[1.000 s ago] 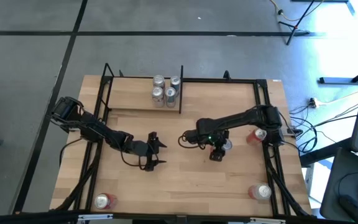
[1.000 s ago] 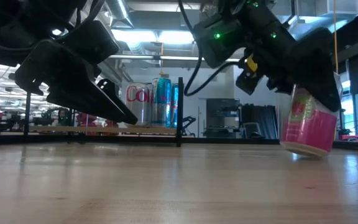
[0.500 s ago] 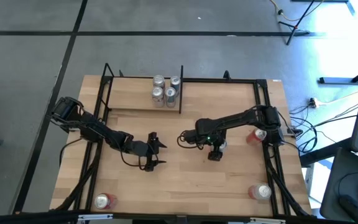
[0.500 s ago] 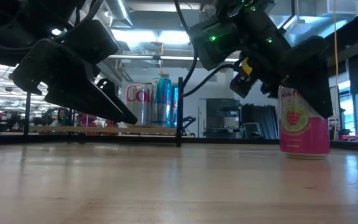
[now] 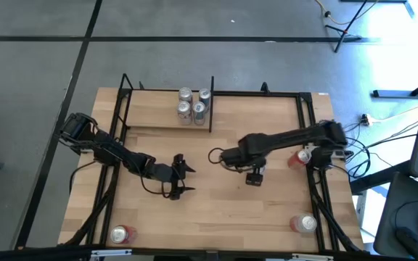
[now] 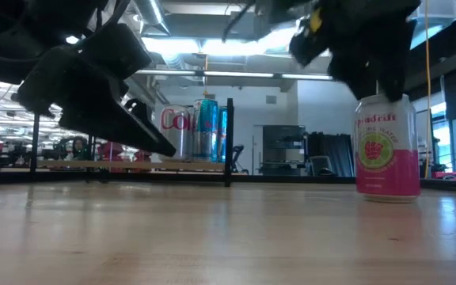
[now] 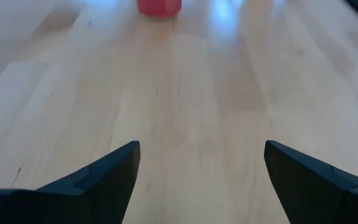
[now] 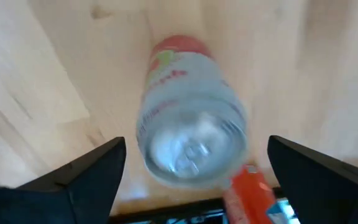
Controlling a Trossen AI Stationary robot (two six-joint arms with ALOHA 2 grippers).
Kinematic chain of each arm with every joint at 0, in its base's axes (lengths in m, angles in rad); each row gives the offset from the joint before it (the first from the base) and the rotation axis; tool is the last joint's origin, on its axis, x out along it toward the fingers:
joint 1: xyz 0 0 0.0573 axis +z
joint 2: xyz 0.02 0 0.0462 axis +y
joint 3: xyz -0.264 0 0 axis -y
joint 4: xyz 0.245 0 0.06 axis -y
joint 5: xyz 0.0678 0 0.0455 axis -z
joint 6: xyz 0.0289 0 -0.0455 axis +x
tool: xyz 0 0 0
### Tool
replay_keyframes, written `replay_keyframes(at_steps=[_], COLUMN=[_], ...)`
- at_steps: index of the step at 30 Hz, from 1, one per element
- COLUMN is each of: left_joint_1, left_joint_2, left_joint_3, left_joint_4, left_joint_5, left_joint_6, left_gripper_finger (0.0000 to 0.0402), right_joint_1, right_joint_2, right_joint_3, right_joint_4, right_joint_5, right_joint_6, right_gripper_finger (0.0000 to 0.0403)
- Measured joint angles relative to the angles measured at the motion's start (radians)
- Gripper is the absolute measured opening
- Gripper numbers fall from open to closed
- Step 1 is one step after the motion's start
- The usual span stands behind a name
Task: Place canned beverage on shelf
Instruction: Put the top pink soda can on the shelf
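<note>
Right gripper (image 8: 191, 168) hung directly above the pink can (image 6: 387, 147), its two dark fingers spread wide to either side of the can's silver top and touching nothing. That can, a smooth metal cylinder with a pink lower body and a berry print, stood upright on the pale wood-grain tabletop (image 5: 216, 210), well apart from the shelf (image 5: 167, 119) and nearer the table's right side. Left gripper (image 5: 178, 176) waited over the tabletop in front of the shelf, its wedge-shaped black fingers (image 7: 107, 171) also wide apart and empty. On the shelf, a narrow light plank edged by thin black rods, four upright cans (image 5: 194, 104) with silver tops stood clustered at its right end. Three more pink cans stood well away from the shelf: one (image 5: 302, 157) by the right arm's base and two (image 5: 123, 233) (image 5: 305, 223) at the front corners.
</note>
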Motion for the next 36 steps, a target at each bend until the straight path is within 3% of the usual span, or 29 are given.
replay_keyframes(at_steps=[8,16,27,36], left_joint_1=[0.000,0.000,0.023,0.045], left_joint_2=[0.000,0.081,0.474,0.718], left_joint_3=[0.014,0.238,0.636,0.893], left_joint_4=[0.199,0.128,0.124,0.124], left_joint_5=[-0.022,-0.101,-0.196,-0.298], left_joint_6=[-0.068,-0.027,0.007,0.003], left_gripper_finger=[0.0328,0.0328,0.0328,0.0328], right_joint_1=[0.147,0.333,0.388,0.388], right_joint_2=[-0.299,-0.550,-0.591,-0.590], right_joint_3=[-0.189,-0.475,-0.629,-0.672], right_joint_4=[0.184,0.297,0.304,0.363], right_joint_5=[0.188,0.373,0.620,0.667], right_joint_6=[0.191,0.461,0.538,0.534], right_gripper_finger=[0.0379,0.0379,0.0379,0.0379])
